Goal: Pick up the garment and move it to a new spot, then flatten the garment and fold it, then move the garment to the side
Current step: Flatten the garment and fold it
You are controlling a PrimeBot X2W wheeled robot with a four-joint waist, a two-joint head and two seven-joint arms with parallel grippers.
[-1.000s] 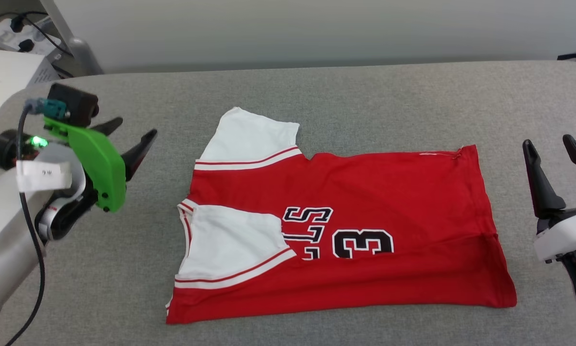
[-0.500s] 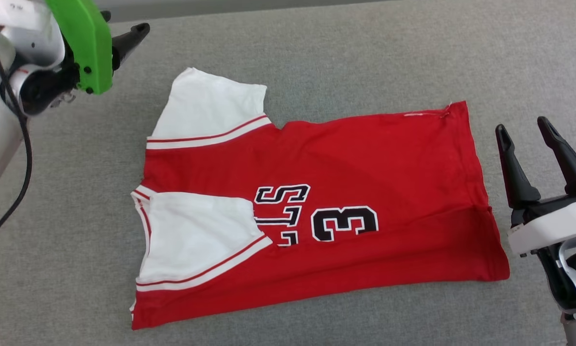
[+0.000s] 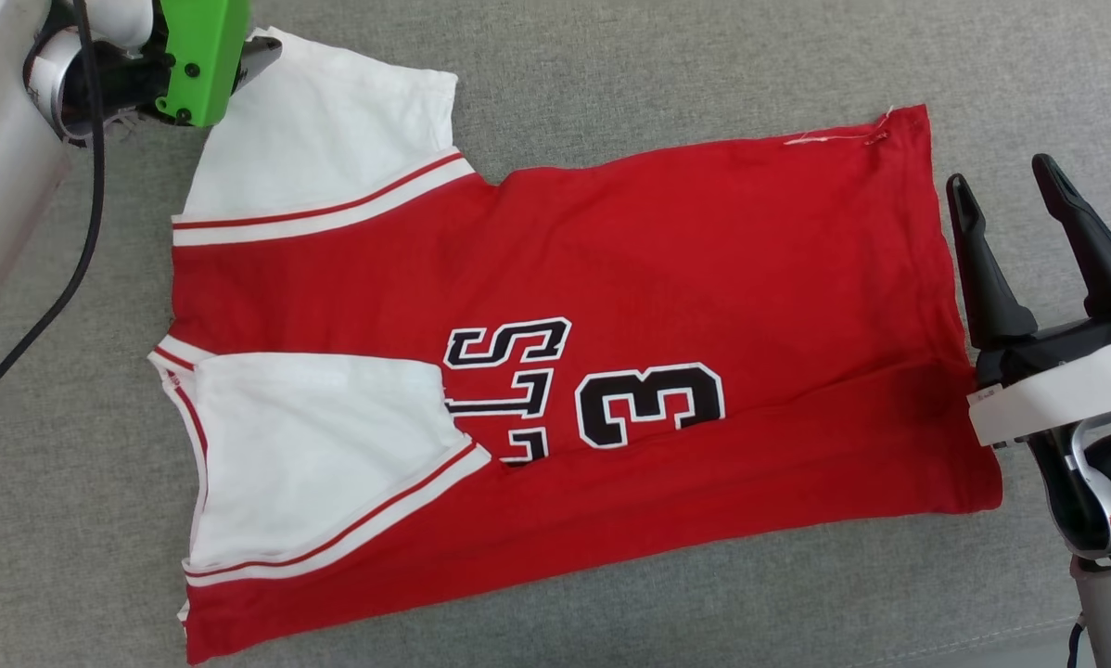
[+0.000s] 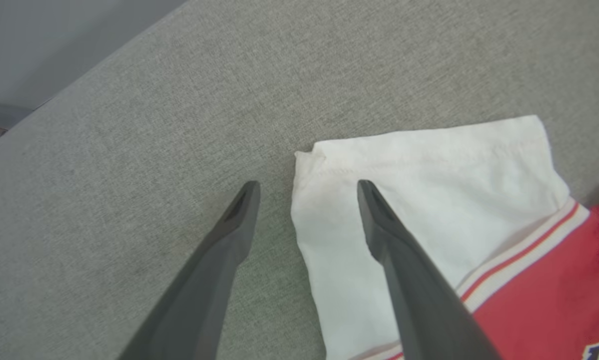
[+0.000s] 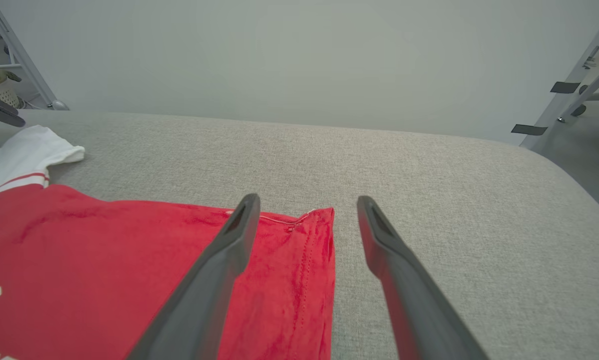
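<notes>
left gripper (image 4: pixel 307 183) nearer — garment (image 3: pixel 704 232), flat red jersey

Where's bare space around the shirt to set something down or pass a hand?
Free: grey surface beyond the garment's far edge; strip along its near edge; patch left of the collar. Crowded: far sleeve corner, left gripper straddling it; hem side, right gripper close by, both jaws open.
</notes>
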